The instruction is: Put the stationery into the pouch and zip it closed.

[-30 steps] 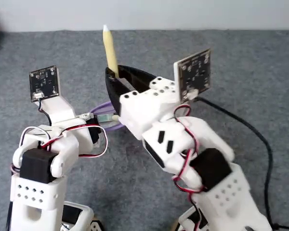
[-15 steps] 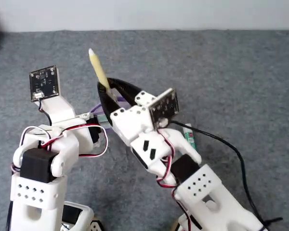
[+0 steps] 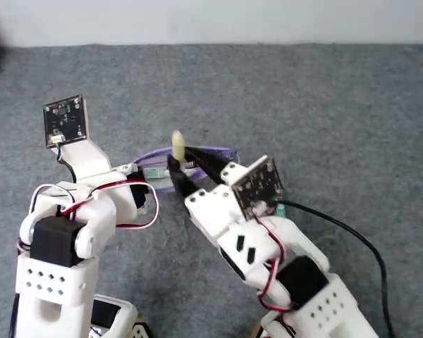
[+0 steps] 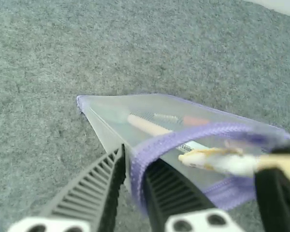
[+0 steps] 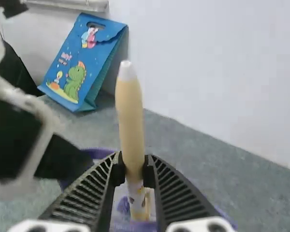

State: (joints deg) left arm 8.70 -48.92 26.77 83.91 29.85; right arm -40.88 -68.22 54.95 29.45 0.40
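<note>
A translucent pouch [image 4: 135, 121] with a purple zip rim [image 3: 211, 152] is held up above the grey carpet, and several pens show through its wall. My left gripper [image 4: 133, 157] is shut on the rim at the pouch's near end [image 3: 155, 176]. My right gripper [image 5: 133, 166] is shut on a cream-coloured pen [image 5: 129, 116]. It holds the pen [image 3: 178, 144] over the pouch's open mouth, with its printed lower end [image 4: 217, 162] inside the purple rim. The right gripper's black fingers [image 3: 185, 172] sit right beside the left gripper.
Grey carpet [image 3: 338, 105] spreads to the right and back. A small green item [image 3: 278, 208] peeks out beside the right arm. In the right wrist view a blue paper bag [image 5: 84, 63] leans against a white wall, and the left arm [image 5: 14, 140] stands close.
The right arm has swung down and toward the left arm. The cream pen dropped from high and upright at the back to the pouch's mouth. The left arm has stayed put.
</note>
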